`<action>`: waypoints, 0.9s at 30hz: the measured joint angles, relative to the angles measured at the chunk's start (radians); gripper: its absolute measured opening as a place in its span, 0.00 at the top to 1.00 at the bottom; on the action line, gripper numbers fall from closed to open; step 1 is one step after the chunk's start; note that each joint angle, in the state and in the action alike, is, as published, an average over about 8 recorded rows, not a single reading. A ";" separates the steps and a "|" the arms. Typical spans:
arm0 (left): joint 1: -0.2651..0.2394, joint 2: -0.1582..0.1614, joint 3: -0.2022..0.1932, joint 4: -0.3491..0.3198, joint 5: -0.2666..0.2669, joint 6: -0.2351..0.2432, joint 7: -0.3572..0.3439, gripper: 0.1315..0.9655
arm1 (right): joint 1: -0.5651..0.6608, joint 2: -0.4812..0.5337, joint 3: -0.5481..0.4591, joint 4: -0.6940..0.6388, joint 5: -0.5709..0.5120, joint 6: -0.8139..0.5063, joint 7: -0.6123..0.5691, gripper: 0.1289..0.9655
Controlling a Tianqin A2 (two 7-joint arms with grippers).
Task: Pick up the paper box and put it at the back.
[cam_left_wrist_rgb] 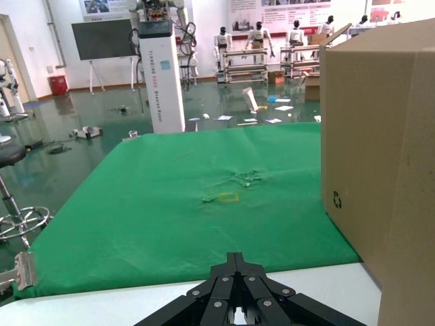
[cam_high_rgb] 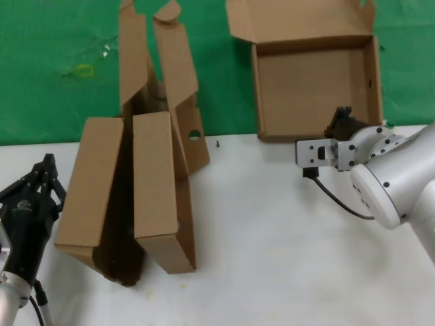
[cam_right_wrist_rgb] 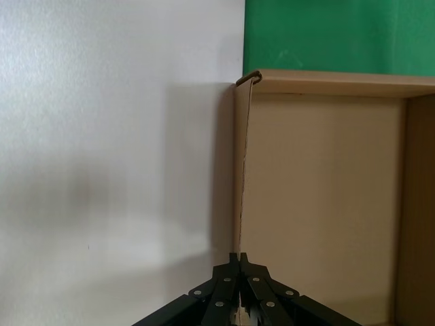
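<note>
I have the right pincer (cam_high_rgb: 338, 124) clamped on the near wall of the open paper box (cam_high_rgb: 314, 85), which sits far right across the worktop (cam_high_rgb: 272, 238) edge, while the closed left pincer (cam_high_rgb: 46, 165) idles near left.

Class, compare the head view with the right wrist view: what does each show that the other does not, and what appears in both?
Only the head view shows the two tall brown boxes on the robot's left, the left gripper beside them, and the paper box's raised lid.

Only the right wrist view shows up close the right gripper shut on the paper box's front wall.

Both show the right gripper, the paper box, the white table and the green cloth.
</note>
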 joint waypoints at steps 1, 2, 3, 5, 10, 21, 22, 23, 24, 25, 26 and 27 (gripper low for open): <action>0.000 0.000 0.000 0.000 0.000 0.000 0.000 0.99 | -0.002 -0.008 0.005 -0.006 -0.002 0.004 -0.003 0.98; 0.000 0.000 0.000 0.000 0.000 0.000 0.000 0.99 | -0.003 -0.015 0.011 -0.012 -0.004 0.008 -0.005 0.98; 0.000 0.000 0.000 0.000 0.000 0.000 0.000 0.99 | -0.004 -0.021 0.017 -0.018 -0.006 0.012 -0.007 0.98; 0.000 0.000 0.000 0.000 0.000 0.000 0.000 0.99 | -0.005 -0.033 0.029 -0.028 -0.013 0.021 -0.010 0.98; 0.000 0.000 0.000 0.000 0.000 0.000 0.000 0.99 | -0.005 -0.062 0.061 -0.046 -0.038 0.043 -0.012 0.97; 0.000 0.000 0.000 0.000 0.000 0.000 0.000 0.99 | -0.008 -0.092 0.117 -0.021 -0.061 0.041 -0.035 0.90; 0.000 0.000 0.000 0.000 0.000 0.000 0.000 0.99 | -0.009 -0.092 0.121 -0.013 -0.061 0.037 -0.038 0.90; 0.000 0.000 0.000 0.000 0.000 0.000 0.000 0.99 | -0.011 -0.092 0.126 -0.004 -0.060 0.033 -0.042 0.90; 0.000 0.000 0.000 0.000 0.000 0.000 0.000 0.99 | -0.012 -0.093 0.130 0.007 -0.059 0.029 -0.045 0.90; 0.000 0.000 0.000 0.000 0.000 0.000 0.000 0.99 | -0.013 -0.093 0.135 0.020 -0.058 0.024 -0.049 0.88; 0.000 0.000 0.000 0.000 0.000 0.000 0.000 0.99 | -0.015 -0.093 0.140 0.034 -0.055 0.018 -0.052 0.86; 0.000 0.000 0.000 0.000 0.000 0.000 0.000 0.99 | -0.016 -0.092 0.145 0.051 -0.051 0.012 -0.055 0.84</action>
